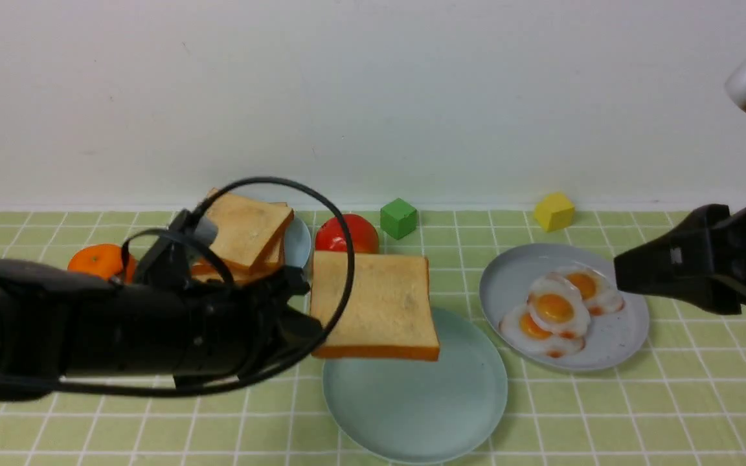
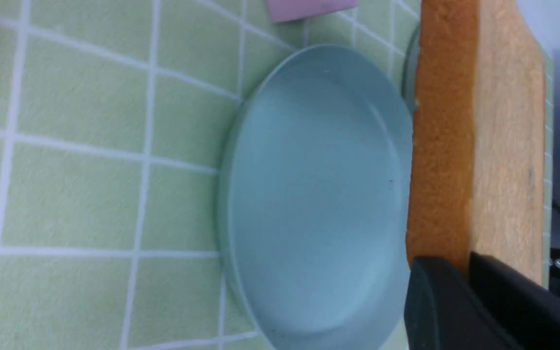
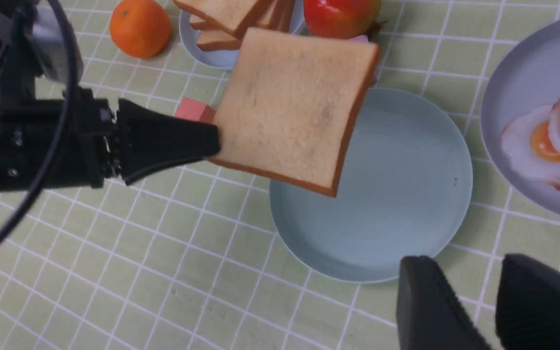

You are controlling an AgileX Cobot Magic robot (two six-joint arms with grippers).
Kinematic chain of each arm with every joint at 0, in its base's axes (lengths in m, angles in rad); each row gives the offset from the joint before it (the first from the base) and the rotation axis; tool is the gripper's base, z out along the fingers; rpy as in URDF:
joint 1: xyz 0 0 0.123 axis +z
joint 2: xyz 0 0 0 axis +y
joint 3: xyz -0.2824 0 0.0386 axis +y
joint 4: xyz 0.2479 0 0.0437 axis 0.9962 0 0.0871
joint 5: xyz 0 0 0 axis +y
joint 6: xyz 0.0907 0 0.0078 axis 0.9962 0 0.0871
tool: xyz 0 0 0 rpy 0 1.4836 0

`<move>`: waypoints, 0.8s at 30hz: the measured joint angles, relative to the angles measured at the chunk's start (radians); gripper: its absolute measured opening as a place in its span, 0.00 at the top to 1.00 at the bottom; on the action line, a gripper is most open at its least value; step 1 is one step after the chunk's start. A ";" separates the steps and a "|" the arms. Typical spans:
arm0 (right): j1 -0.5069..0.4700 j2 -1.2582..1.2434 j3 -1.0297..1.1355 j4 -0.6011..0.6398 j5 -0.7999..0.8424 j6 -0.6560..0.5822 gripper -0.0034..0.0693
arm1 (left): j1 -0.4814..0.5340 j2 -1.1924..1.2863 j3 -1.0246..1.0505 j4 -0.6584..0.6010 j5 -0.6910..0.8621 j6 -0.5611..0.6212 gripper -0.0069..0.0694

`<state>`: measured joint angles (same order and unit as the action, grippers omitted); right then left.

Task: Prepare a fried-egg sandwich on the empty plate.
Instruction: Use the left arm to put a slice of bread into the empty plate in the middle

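My left gripper (image 1: 308,320) is shut on one edge of a square tan toast slice (image 1: 373,304) and holds it flat in the air over the far left part of the pale teal-green plate (image 1: 425,404). The plate has nothing on it. The left wrist view shows the toast (image 2: 479,146) edge-on beside the plate (image 2: 319,194). Fried eggs (image 1: 554,310) with orange yolks lie on a grey plate (image 1: 622,343). My right gripper (image 1: 619,275) is open and holds nothing, well above the eggs and off to their right. In the right wrist view, the right gripper (image 3: 469,265) is near the teal plate's rim (image 3: 396,204).
More toast slices (image 1: 247,230) are stacked on a small light-blue plate (image 1: 300,243) at the back left. An orange (image 1: 98,259), a red fruit (image 1: 347,234), a green cube (image 1: 399,218) and a yellow cube (image 1: 554,211) stand along the back. A pink block (image 3: 192,109) lies under the left arm.
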<state>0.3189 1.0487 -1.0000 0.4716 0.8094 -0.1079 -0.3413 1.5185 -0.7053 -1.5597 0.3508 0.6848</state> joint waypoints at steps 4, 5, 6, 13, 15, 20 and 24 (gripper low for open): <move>0.000 0.000 0.000 -0.011 0.002 0.000 0.62 | -0.083 0.073 0.016 -0.124 -0.068 0.107 0.85; 0.000 0.000 0.000 -0.013 0.002 0.000 0.62 | -0.099 0.101 0.012 -0.136 -0.071 0.126 0.85; 0.000 0.000 0.000 -0.015 0.002 0.000 0.62 | -0.113 0.131 0.006 -0.141 -0.070 0.138 0.85; 0.000 0.000 0.000 -0.018 0.014 0.000 0.62 | -0.128 0.260 -0.036 -0.159 -0.042 0.158 0.84; 0.000 0.000 0.000 -0.018 0.019 0.000 0.62 | -0.128 0.260 -0.039 -0.160 -0.042 0.158 0.80; 0.000 0.000 0.000 -0.048 0.014 0.018 0.62 | -0.128 0.244 -0.039 -0.160 -0.042 0.161 0.62; 0.000 0.002 0.000 -0.110 -0.020 0.114 0.62 | -0.128 0.202 -0.039 -0.155 -0.050 0.161 0.40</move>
<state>0.3189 1.0507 -1.0000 0.3615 0.7898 0.0057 -0.4697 1.7203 -0.7442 -1.7143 0.3005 0.8458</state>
